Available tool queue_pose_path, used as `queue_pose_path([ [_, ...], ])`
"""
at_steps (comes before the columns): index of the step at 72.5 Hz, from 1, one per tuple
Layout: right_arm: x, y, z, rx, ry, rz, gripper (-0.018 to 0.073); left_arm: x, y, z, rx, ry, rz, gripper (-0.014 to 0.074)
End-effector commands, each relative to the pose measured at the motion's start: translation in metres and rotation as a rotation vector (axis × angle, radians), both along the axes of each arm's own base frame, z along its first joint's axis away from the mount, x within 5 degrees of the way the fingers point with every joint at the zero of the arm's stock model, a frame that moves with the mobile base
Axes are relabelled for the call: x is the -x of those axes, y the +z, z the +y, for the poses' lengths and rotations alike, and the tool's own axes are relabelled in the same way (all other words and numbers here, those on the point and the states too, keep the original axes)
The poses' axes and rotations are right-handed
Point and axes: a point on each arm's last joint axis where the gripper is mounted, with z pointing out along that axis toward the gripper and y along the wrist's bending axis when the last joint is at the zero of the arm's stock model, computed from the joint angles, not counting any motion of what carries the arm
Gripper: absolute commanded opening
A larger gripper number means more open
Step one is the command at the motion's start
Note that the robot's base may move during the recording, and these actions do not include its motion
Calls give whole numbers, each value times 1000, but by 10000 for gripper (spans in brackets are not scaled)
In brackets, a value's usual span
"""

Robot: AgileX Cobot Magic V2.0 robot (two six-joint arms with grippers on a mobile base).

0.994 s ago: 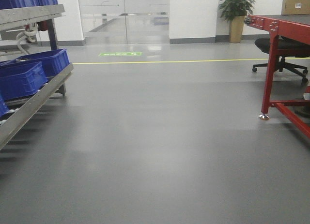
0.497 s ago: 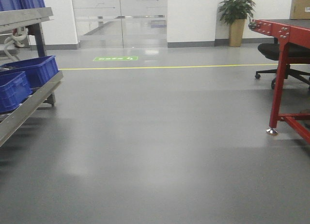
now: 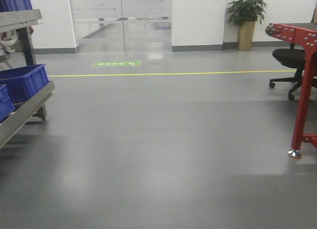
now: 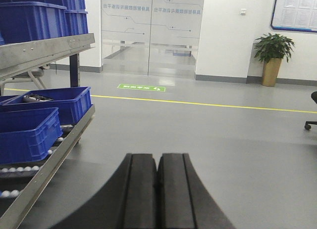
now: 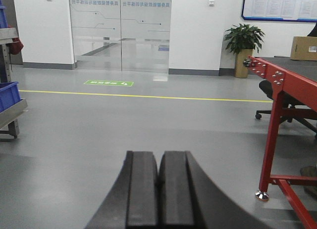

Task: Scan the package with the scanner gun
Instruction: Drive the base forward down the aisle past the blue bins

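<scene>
Compared with the front view one second ago, the red table [image 3: 292, 30] has slid toward the right edge. The blue bins [image 3: 22, 83] have slid toward the left edge. The green floor sign [image 3: 116, 64] now sits lower and larger. Judgement: the mobile base is rolling forward across open floor, so the task is in its approach phase and no manipulation has begun.

Location of task items: neither the package nor the scanner gun can be identified in any view. A cardboard box [image 5: 303, 48] rests on the far end of the red table in the right wrist view. It is too small to tell whether it is the package.

Gripper condition: the left gripper [image 4: 157, 189] and the right gripper [image 5: 158, 189] are both clenched. On each, the pads meet along a thin seam with nothing between them.

Materials and shapes:
- Gripper fingers [image 4: 141, 194]: matte black, flat-faced, curving outward at the base.
- Floor: smooth grey, semi-gloss, with soft reflections and a thin yellow line [image 3: 173, 73].
- Table: red painted steel with bolted corner plates and a small round foot.
- Bins: rigid ribbed plastic on a sloped metal roller rack [image 4: 44, 48].
</scene>
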Motion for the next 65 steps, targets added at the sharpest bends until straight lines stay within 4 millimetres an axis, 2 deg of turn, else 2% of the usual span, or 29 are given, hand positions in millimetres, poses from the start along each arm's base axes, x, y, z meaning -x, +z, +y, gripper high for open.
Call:
queue_pose_path([
  [1,0,2,0,1,-7,-23,-161,1,3,0,9,-6,-25,-111],
  [65,0,2,0,1,-5,-23,-161,0,3,-4,10,-64,-25,-111],
])
